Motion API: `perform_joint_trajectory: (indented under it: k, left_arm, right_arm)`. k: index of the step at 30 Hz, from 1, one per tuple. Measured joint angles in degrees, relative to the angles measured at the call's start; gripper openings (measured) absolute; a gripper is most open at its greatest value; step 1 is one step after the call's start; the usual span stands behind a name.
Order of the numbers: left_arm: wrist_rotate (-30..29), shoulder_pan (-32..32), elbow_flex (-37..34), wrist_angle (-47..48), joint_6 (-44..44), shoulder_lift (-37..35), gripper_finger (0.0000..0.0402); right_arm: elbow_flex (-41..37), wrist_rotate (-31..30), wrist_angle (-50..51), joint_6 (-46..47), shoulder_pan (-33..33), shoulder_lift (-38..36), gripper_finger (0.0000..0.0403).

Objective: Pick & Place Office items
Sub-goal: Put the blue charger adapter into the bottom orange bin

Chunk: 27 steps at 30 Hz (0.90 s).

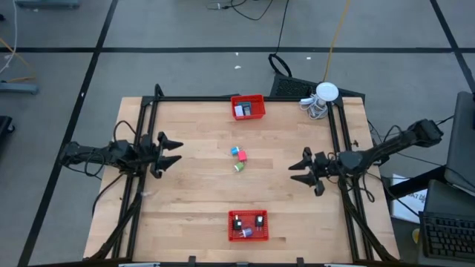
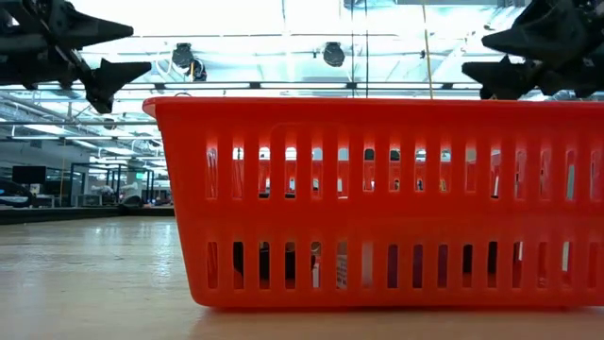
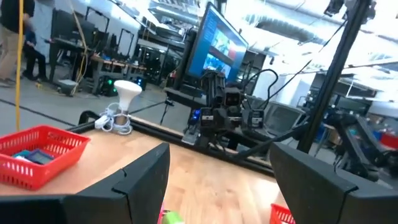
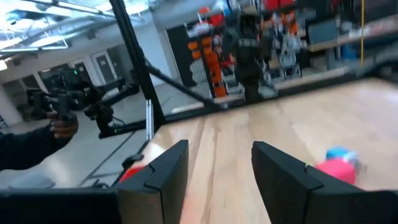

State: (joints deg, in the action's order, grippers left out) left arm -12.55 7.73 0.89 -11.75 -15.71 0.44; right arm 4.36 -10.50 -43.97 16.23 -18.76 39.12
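1. From overhead, the wooden table (image 1: pixel 193 185) carries two red baskets, one at the far edge (image 1: pixel 248 107) and one at the near edge (image 1: pixel 247 226); a small cluster of office items lies between them at mid-table, a pink piece (image 1: pixel 241 156) touching a teal one (image 1: pixel 233 151), a green one (image 1: pixel 239 167) just beside them.
2. The left hand (image 1: pixel 172 152) hangs at the table's left side, its fingers spread wide and empty; the right hand (image 1: pixel 303 170) hangs at the right side, its fingers parted more narrowly and holding nothing; both point inward at the cluster but stand well apart from it.
3. The overhead view shows that each basket already holds items: pale and dark pieces in the far one, dark, white and bluish pieces in the near one; what each piece is cannot be told.
4. The level view is filled by the near basket's slatted wall (image 2: pixel 377 198); the mid-table items are hidden behind it, and the two hands appear only as dark shapes in the upper corners.
5. The left wrist view shows the far basket's side (image 3: pixel 38 152), a white round object with coiled cable (image 3: pixel 121 106) at the table's corner, and a lit monitor (image 3: pixel 214 46) in the room beyond.
6. The right wrist view shows the pink (image 4: pixel 336 169) and blue-teal (image 4: pixel 341 154) pieces ahead of its fingers; a person's hand (image 4: pixel 62 124) on a black robot arm stands beyond the table.
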Motion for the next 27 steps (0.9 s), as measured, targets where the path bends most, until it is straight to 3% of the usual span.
perform_joint_trajectory:
  k: [7,27]
  left_arm:
    - [-4.5,0.0,0.0,-0.1,-5.9,5.1,0.0273]
    - [-5.1,0.0,0.0,-11.9,-9.0,23.8,0.0273]
  right_arm:
    - [-1.9,0.1,2.5,-2.4,0.0,-5.4,0.0164]
    - [-2.1,-1.4,23.1,-5.4,0.0,-24.6,0.0164]
